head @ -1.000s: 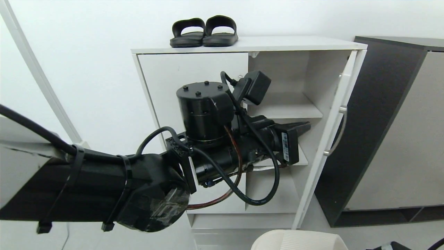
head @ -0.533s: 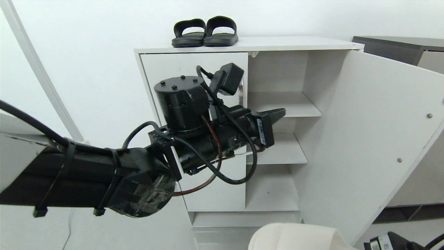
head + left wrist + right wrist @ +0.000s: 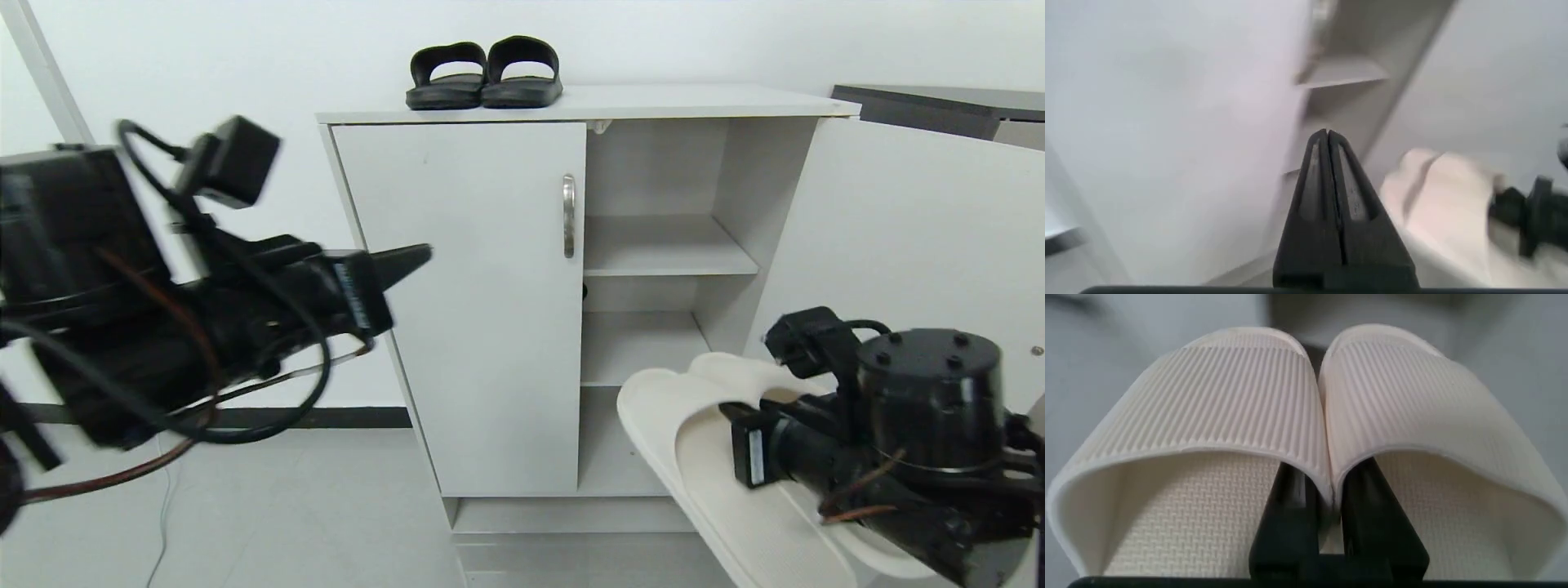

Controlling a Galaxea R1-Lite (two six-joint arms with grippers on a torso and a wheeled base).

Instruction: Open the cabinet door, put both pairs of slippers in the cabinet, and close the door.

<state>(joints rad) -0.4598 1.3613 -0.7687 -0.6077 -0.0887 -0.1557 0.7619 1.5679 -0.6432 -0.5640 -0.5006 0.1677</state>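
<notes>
We find the right-hand door of the white cabinet open. Our right gripper is clamped on the pair of cream ribbed foam slippers, just in front of the opening. Our left gripper, jaws together and empty, hangs off to the left. The pair of black slide slippers sits on top. We judge that stowing both pairs and closing the door remain.
</notes>
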